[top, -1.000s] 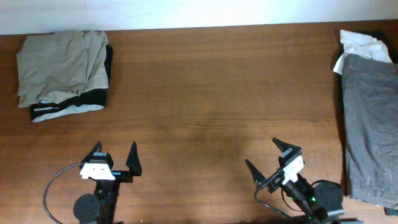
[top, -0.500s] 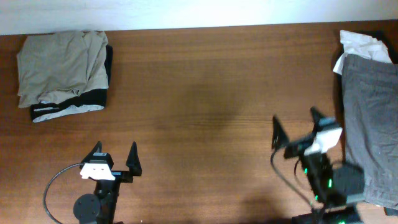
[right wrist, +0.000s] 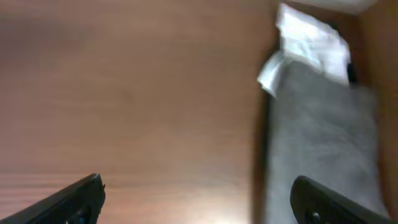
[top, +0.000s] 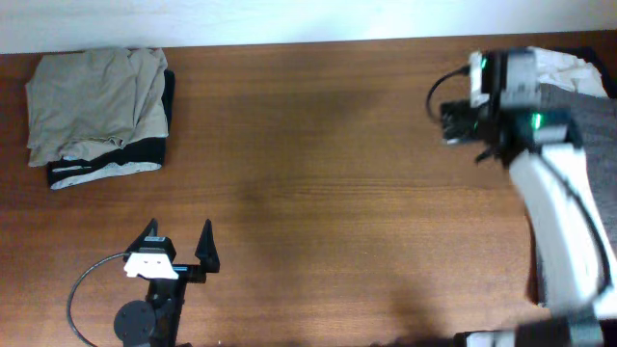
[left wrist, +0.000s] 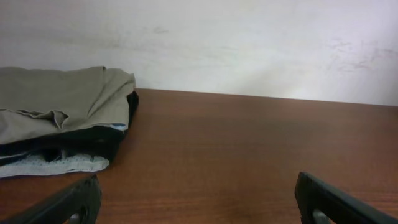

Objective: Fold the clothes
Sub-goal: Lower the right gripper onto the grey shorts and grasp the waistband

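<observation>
Grey-olive shorts (top: 593, 154) lie flat along the table's right edge, with a white shirt (top: 564, 66) at their far end. My right gripper (top: 469, 130) is open and empty, raised just left of the shorts' far end. In the right wrist view the shorts (right wrist: 323, 130) and the shirt (right wrist: 311, 40) lie to the right, and the gripper (right wrist: 199, 199) hangs over bare wood at their left edge. A folded beige garment (top: 96, 101) lies on a black one with white trim (top: 106, 166) at the far left. My left gripper (top: 178, 253) is open and empty near the front.
The brown wooden table (top: 308, 173) runs back to a white wall (left wrist: 249, 43). The folded stack (left wrist: 56, 99) sits at the left of the left wrist view, well beyond my left gripper (left wrist: 199, 205). My white right arm (top: 559, 222) lies over part of the shorts.
My right arm has swung from the front right up to the back right, beside the far end of the grey shorts. The left arm has not moved.
</observation>
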Robot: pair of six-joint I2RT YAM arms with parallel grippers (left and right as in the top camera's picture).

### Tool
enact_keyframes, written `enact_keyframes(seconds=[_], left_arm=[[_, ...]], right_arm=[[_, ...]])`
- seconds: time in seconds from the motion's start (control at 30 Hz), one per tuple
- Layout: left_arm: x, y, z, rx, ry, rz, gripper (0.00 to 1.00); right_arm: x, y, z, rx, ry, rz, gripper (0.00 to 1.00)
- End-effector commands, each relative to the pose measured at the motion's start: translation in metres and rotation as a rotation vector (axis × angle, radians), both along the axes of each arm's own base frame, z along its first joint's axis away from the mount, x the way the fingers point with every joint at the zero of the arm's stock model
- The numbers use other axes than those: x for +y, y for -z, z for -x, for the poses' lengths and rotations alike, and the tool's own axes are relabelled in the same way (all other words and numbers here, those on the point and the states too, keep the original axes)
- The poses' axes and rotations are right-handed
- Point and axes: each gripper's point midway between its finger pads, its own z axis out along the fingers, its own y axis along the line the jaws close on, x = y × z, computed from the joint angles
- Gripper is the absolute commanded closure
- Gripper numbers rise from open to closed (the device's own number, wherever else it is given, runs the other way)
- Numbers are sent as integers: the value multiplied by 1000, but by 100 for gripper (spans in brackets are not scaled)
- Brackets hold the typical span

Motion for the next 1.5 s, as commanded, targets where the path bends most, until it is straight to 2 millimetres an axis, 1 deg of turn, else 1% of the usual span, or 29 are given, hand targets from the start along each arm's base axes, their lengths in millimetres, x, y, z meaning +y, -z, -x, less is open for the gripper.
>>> enact_keyframes(seconds=[0.0,0.1,0.13,0.23,0.33,0.37,0.43,0.53,0.57,0.63,0.73,0.8,0.87,0.9,1.0,1.07,1.17,1.23,1.33,1.37,1.47], left_arm=[[-1,1,0,-1,2,5,1],[-1,1,0,-1,2,5,1],[-1,1,0,-1,2,5,1],[-1,1,0,-1,2,5,1],[-1,1,0,-1,2,5,1],[-1,1,0,-1,2,5,1],[-1,1,0,-1,2,5,1],[-1,1,0,-1,2,5,1],[-1,1,0,-1,2,5,1],[-1,1,0,-1,2,5,1],[-1,1,0,-1,2,5,1],[-1,1,0,-1,2,5,1],[-1,1,0,-1,2,5,1],[-1,1,0,-1,2,5,1],[-1,1,0,-1,2,5,1],[-1,1,0,-1,2,5,1],[-1,1,0,-1,2,5,1],[-1,1,0,-1,2,5,1],[-1,1,0,-1,2,5,1],[-1,1,0,-1,2,5,1],[-1,1,0,-1,2,5,1]], right_arm=[[-73,19,-23,98,185,80,2],[-118,62,-34,185,280,64,1],[-130,77,-35,208,303,60,2],[-158,110,-38,238,362,45,1],[-182,132,-41,236,407,40,1],[-191,137,-43,225,423,40,2],[-202,142,-49,191,436,36,1],[-211,141,-65,116,430,23,2],[-212,140,-75,93,386,34,2],[-214,142,-85,85,340,63,2],[-219,157,-94,132,327,69,2],[-218,164,-98,160,316,48,2],[-214,174,-106,167,295,13,2],[-214,179,-108,168,296,10,2],[-216,185,-112,162,299,17,2],[-218,189,-111,167,302,16,2],[-223,202,-108,185,311,15,2],[-223,206,-109,187,312,14,1],[-225,209,-111,180,315,19,9],[-228,209,-110,175,346,27,15],[-230,207,-110,165,362,31,23]])
